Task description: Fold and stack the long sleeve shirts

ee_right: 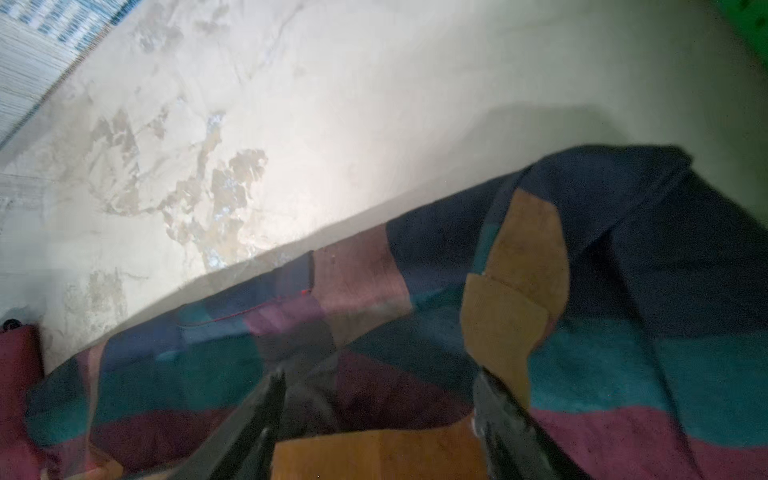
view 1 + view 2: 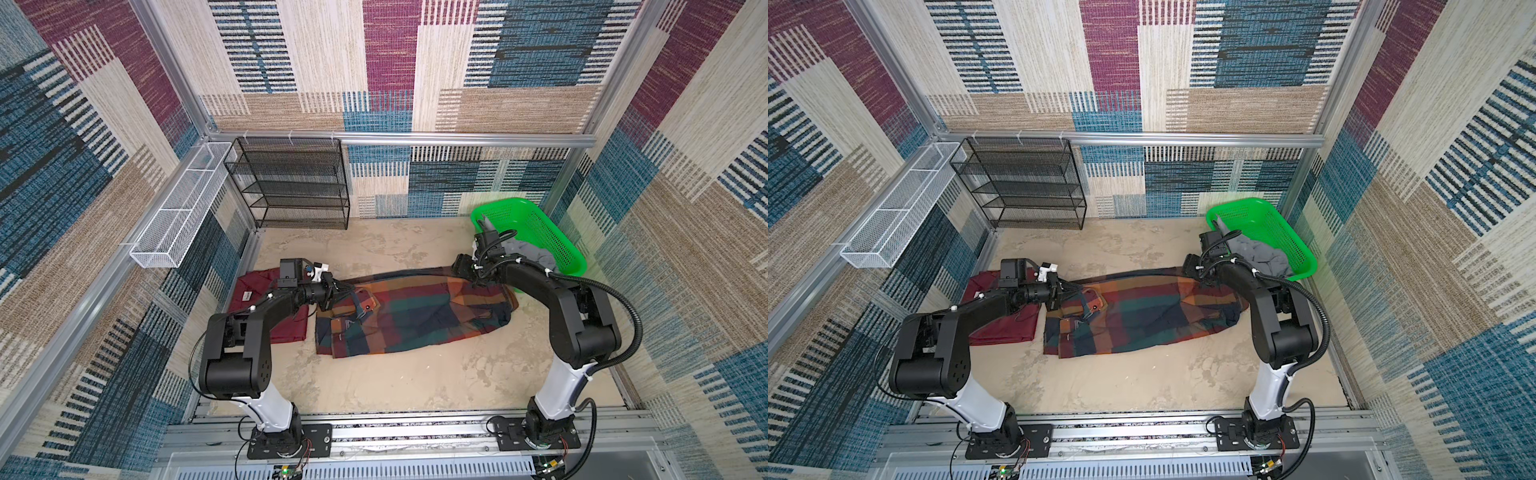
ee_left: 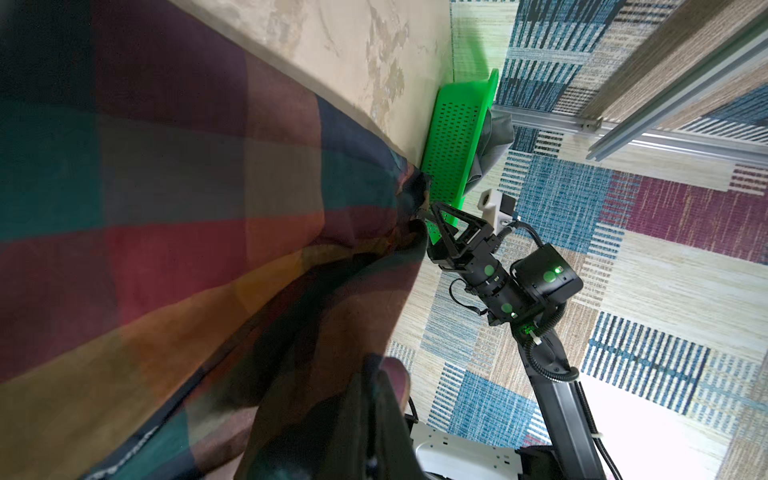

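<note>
In both top views the plaid shirt sprawls across the middle of the table, a long bundle running left to right. The left gripper is clamped onto its far left corner, and the right gripper sits at its far right end. Left of it the maroon shirt lies flat in a tidy rectangle (that one looks finished to me), partly hidden under the left arm and just beside the plaid one. Far right, the grey shirt is heaped in the green basket, untouched by the look of it. Over to the left wrist view: the plaid shirt fills the left half of the frame, its fabric bunched over this arm's closed fingers. Across the cloth the right gripper has its jaws parted above the fabric, not pinching it, as far as I can tell. The right wrist view agrees: two dark fingers stand well apart, plaid cloth lying between and beneath them, bare table beyond. My call: one shirt is folded. The plaid one is mid-fold, with the fold to finish and the stacking onto the maroon to follow. The grey one is yet to begin.
</note>
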{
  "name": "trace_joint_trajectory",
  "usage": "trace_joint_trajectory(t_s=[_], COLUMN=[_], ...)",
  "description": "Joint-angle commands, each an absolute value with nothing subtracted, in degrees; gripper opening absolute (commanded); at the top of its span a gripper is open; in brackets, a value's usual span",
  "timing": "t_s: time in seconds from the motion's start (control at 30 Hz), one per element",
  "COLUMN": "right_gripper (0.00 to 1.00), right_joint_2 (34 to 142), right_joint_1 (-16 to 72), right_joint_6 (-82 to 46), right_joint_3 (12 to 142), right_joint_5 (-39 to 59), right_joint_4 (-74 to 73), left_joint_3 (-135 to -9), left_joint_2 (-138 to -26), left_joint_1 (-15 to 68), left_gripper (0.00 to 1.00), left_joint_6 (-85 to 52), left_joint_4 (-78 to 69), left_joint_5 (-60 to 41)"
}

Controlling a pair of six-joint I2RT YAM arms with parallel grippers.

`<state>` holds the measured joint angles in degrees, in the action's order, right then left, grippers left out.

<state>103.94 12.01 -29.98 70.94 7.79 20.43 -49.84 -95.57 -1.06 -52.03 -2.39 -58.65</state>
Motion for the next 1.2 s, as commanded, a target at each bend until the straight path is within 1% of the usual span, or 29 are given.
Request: trace_joint_trajectory(t_s=[0.0, 0.07, 0.1, 0.13, 0.2, 0.27, 0.37, 0.47, 0.53, 0.63, 0.7, 0.77, 0.83, 0.87, 1.0, 1.17], right_gripper=[0.73, 0.73, 0.73, 0.73, 0.73, 0.72, 0.71, 0.71, 0.71, 0.71, 0.71, 0.7, 0.7, 0.7, 0.69, 0.68], right_joint_2=[102.1, 100.5, 99.6, 98.8, 97.8, 97.5, 95.6, 95.2, 97.5, 102.4, 105.7, 109.5, 113.8, 115.7, 122.5, 129.7], right_joint_1=[12.0, 12.0, 12.1, 12.2, 12.5, 12.9, 15.2, 20.6, 24.5, 30.3, 32.8, 34.5, 36.3, 37.1, 39.7, 43.1], right_joint_6=[-29.5, -29.7, -29.6, -29.5, -29.6, -29.4, -29.6, -30.1, -30.8, -30.4, -30.9, -31.7, -31.7, -31.6, -32.4, -31.0], right_joint_3=[71.3, 70.9, 70.3, 69.6, 68.5, 67.7, 65.8, 66.1, 68.3, 74.0, 76.7, 79.8, 83.6, 85.3, 92.1, 102.2], right_joint_5=[7.1, 7.8, 8.9, 10.9, 13.5, 16.0, 17.3, 19.8, 21.8, 19.2, 19.3, 19.6, 19.4, 18.5, 13.5, 1.5], right_joint_4=[19.7, 19.8, 19.3, 18.5, 17.9, 17.9, 16.7, 14.9, 14.4, 15.9, 15.3, 15.1, 15.3, 15.9, 19.0, 27.9], left_joint_3=[-49.5, -50.1, -50.7, -51.3, -52.3, -53.1, -55.4, -58.7, -59.8, -60.1, -59.1, -56.7, -53.9, -53.1, -51.3, -50.3], left_joint_2=[-95.5, -94.7, -94.1, -93.4, -92.2, -90.7, -87.1, -82.8, -80.2, -76.3, -73.6, -70.3, -66.8, -65.5, -62.3, -62.1], left_joint_1=[-2.0, -2.5, -2.8, -3.0, -3.6, -4.2, -4.7, -4.7, -4.9, -5.1, -5.2, -5.4, -5.5, -5.5, -5.5, -5.6], left_gripper=[0.15, 0.3, 0.39, 0.44, 0.48, 0.5, 0.5, 0.51, 0.54, 0.59, 0.63, 0.69, 0.73, 0.74, 0.74, 0.74], left_joint_6=[-50.7, -48.9, -47.5, -46.1, -45.1, -44.6, -41.3, -36.2, -33.2, -28.2, -25.2, -24.7, -24.8, -24.8, -23.6, -23.6], left_joint_4=[-5.3, -2.6, -0.4, 1.5, 3.3, 4.9, 11.0, 18.4, 22.2, 27.3, 29.5, 28.8, 26.9, 26.6, 26.7, 26.3], left_joint_5=[-61.0, -60.2, -59.5, -59.0, -58.7, -58.4, -55.7, -51.5, -48.0, -41.2, -35.7, -31.0, -28.8, -27.9, -25.8, -25.9])
